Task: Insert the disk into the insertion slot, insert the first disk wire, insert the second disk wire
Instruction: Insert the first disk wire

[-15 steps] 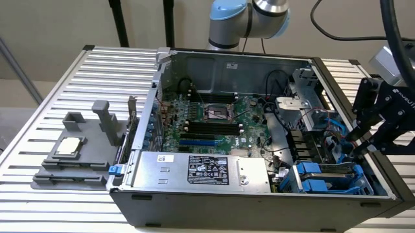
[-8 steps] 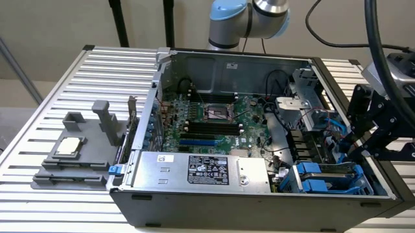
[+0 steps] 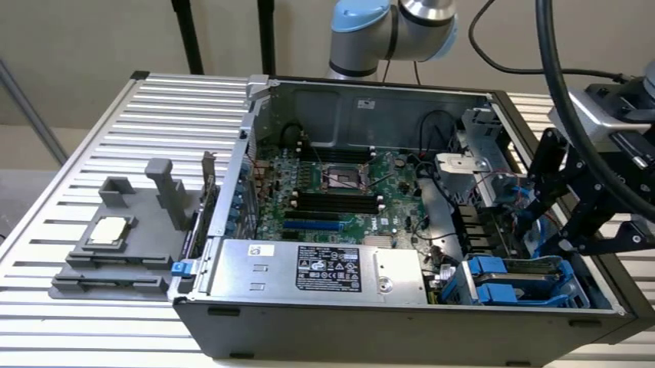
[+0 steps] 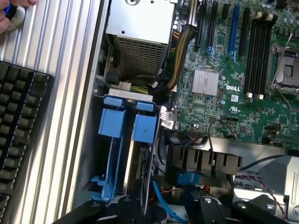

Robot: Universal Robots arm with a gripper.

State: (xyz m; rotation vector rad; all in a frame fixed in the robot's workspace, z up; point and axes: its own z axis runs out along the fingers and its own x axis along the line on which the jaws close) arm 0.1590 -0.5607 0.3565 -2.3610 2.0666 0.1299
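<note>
- A robot arm's claw (image 3: 553, 241) hangs inside an open desktop computer case (image 3: 409, 322). Its black fingers (image 4: 133, 198) are spread wide with nothing clamped between them.
- Beside the claw, the disk (image 4: 141, 158) stands on edge in the insertion slot (image 4: 128, 97), its bright blue carrier tab at the end away from the claw. One finger sits just beside the disk's nearer end; whether they touch cannot be told.
- The slot also holds a second blue carrier (image 4: 114, 122), alongside the disk on the side away from the motherboard.
- A thin blue cable (image 4: 163, 207) curves through the gap between the fingers.
- "DELL" is printed in white on the green motherboard (image 4: 219, 107), which lies in the case past the claw's other finger.
- The silver power supply (image 3: 327, 268) sits in the case beyond the slot from the claw. The print on its black label is too small to read.
- Outside the case and well apart from the claw, a grey fixture (image 3: 113, 264) on the slatted table (image 3: 174, 100) holds a square processor chip (image 3: 107, 230).
- A black keyboard (image 4: 18, 121) lies on the table beside the case wall.
</note>
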